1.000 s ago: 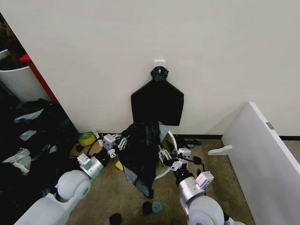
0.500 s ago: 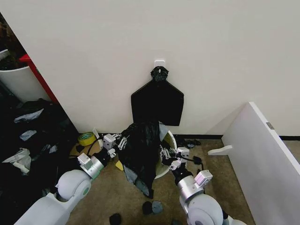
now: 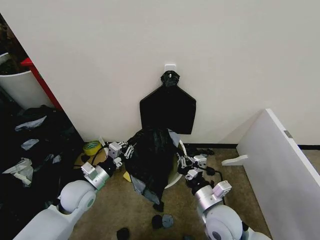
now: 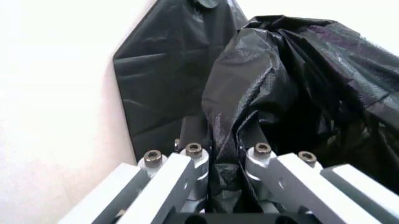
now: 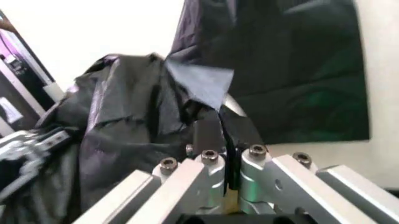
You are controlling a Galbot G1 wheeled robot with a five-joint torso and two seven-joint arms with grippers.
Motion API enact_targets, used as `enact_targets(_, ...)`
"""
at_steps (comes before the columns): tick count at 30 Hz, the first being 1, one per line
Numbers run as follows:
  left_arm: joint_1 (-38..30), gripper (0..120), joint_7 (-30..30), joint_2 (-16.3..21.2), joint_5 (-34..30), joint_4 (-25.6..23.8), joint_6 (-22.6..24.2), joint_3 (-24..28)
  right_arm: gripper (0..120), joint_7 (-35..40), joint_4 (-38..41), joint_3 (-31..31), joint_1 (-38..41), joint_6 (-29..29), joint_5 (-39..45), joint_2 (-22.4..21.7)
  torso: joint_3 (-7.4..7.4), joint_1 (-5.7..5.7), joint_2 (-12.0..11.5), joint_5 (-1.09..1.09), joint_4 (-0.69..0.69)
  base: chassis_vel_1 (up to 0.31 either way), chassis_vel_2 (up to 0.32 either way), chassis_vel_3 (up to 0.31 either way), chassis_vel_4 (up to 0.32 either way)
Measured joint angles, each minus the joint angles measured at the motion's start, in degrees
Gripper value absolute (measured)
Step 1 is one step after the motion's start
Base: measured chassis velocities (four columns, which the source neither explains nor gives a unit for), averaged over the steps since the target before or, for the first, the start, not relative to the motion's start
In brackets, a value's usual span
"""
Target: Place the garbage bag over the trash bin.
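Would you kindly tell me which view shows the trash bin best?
The head view: the trash bin shows its cream rim beside the garbage bag. The right wrist view catches a rim sliver; in the left wrist view the bag covers it.

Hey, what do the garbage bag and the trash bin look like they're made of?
The garbage bag looks like thin black plastic film: glossy, with fine crinkles and limp folds; both the left gripper and the right gripper are pinching it. The trash bin seems to be smooth, rigid cream-white plastic, judging by its even curved rim, though most of it is covered.
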Motion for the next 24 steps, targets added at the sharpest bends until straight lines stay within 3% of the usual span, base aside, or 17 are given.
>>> enact_targets(18, 0.34, 5, 2.06, 0.31, -2.58, -0.47, -0.59, -1.12, 0, -5.71, -13.06, 3.81, 2.93, 5.06, -4.85, -0.02, 0.00, 0.00, 0.00, 0.00, 0.00, 0.000, 0.000, 0.000, 0.000)
enact_targets(24, -0.34, 5, 2.16, 0.26, -6.92, -1.02, -0.45, -2.12, 0, -13.93, -18.08, 4.04, 3.77, 10.15, -3.42, 0.07, 0.00, 0.00, 0.00, 0.01, 0.00, 0.000, 0.000, 0.000, 0.000)
